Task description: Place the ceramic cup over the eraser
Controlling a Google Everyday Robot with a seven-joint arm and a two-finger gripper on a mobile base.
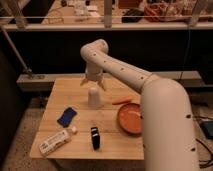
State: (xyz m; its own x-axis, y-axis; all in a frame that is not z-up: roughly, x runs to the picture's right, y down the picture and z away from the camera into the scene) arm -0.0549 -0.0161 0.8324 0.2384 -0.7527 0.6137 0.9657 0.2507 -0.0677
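The ceramic cup [94,97] is small, white and tapered. It stands on the wooden table [65,90], near the middle toward the back. My gripper [94,84] hangs straight above it, pointing down. Its fingers [103,85] are spread to either side of the cup's top and hold nothing. A black oblong block [95,137], which looks like the eraser, lies near the front edge, well in front of the cup. My white arm reaches in from the right.
An orange bowl [131,119] sits at the right, with an orange carrot-like stick [122,100] behind it. A blue pad [66,116] lies at the left. A white labelled bottle [56,141] lies at the front left. A light grey railing runs behind the table.
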